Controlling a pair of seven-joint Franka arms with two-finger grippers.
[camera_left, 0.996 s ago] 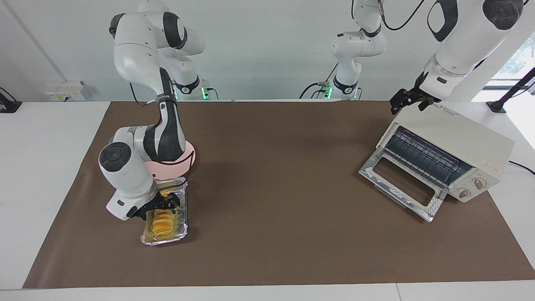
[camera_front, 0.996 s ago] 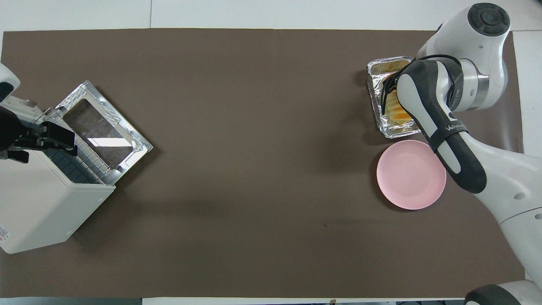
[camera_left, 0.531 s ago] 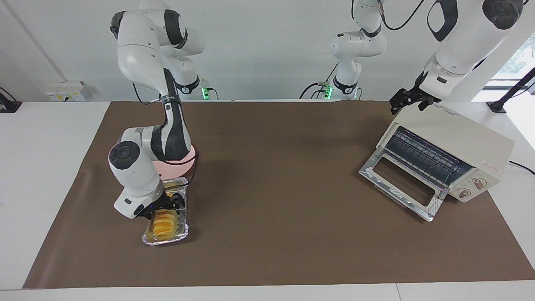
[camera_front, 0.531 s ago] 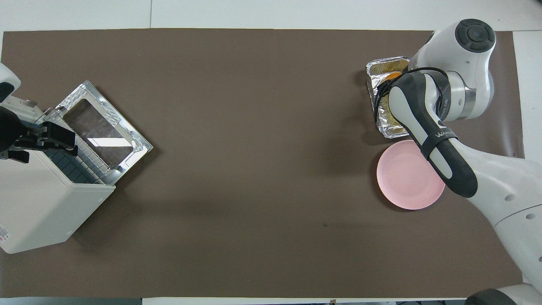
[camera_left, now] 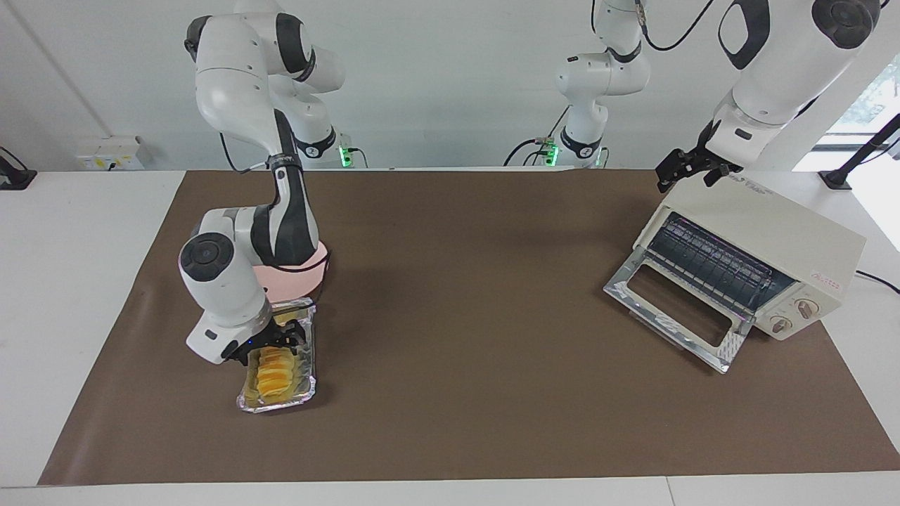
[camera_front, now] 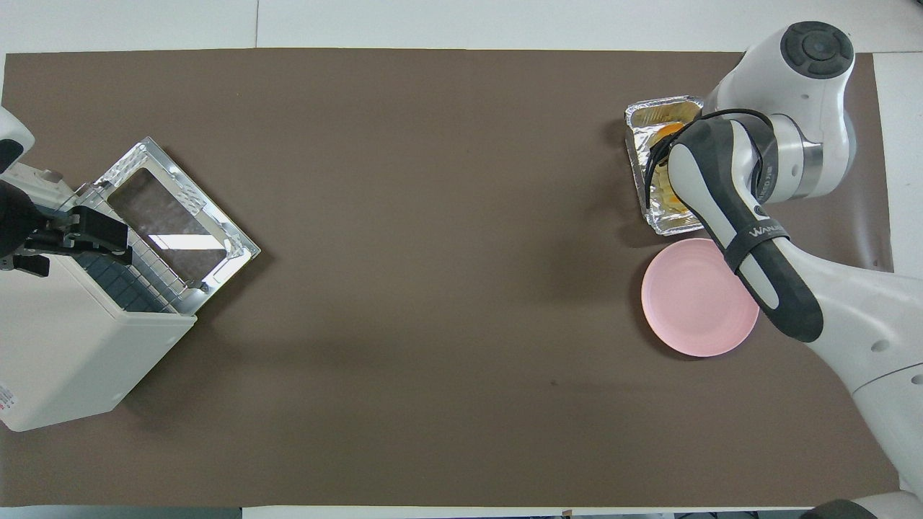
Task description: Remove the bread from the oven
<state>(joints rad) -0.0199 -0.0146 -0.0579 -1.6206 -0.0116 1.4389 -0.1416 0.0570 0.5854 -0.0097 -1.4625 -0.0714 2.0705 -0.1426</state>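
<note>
The bread (camera_left: 275, 374), a ridged yellow-orange loaf, lies in a crinkled foil tray (camera_left: 310, 391) at the right arm's end of the table. My right gripper (camera_left: 275, 342) is low over the end of the bread that is nearer the robots. In the overhead view my right arm covers part of the bread (camera_front: 667, 132) and the tray (camera_front: 641, 169). The cream oven (camera_left: 770, 228) stands at the left arm's end with its glass door (camera_left: 673, 309) dropped open and a bare wire rack (camera_left: 717, 263). My left gripper (camera_left: 692, 172) waits at the oven's top edge, and shows in the overhead view (camera_front: 90, 234).
A round pink plate (camera_left: 313, 277) sits beside the foil tray, nearer to the robots; it shows in the overhead view too (camera_front: 692, 303). The brown mat (camera_left: 464, 295) covers the table between tray and oven (camera_front: 72, 346). The base of my left arm (camera_left: 598, 77) stands at the back.
My right arm's wrist and elbow have shifted a little over the foil tray; the bread and tray stay where they were. The left arm has not moved.
</note>
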